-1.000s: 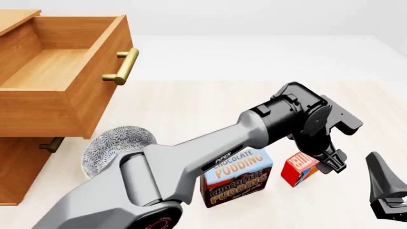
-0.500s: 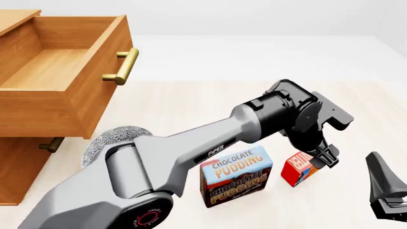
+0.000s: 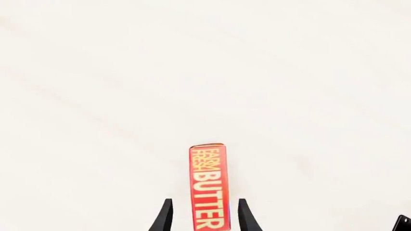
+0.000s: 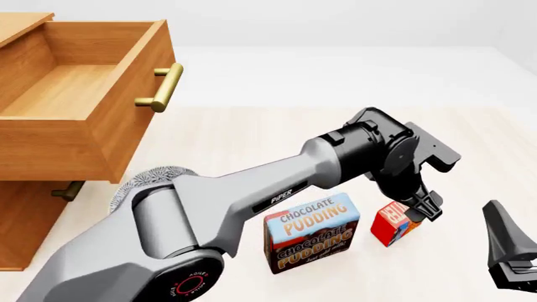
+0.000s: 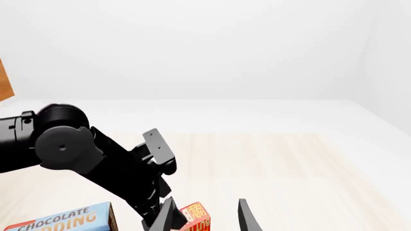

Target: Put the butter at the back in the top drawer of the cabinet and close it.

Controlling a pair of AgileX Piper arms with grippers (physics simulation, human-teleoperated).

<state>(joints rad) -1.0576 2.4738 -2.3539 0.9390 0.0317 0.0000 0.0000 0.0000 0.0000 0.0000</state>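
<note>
While straddling the butter (image 3: 207, 187) with spread left jaws, risked tipping it. Could have clipped the pudding box (image 4: 312, 234) nearby. Right jaws spread, idle.

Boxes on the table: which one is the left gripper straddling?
The butter, the small red box between the left gripper fingers; the larger pudding box stands beside it, untouched.

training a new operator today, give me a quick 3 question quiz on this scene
1. True or false: the top drawer stands open.
2. Which box sits between the left gripper jaws? A) butter B) chocolate pudding box
3. What round thing lies on the table near the cabinet?

Key: 1 true. 2 A. 3 a speckled plate, partly hidden behind the left arm.
</note>
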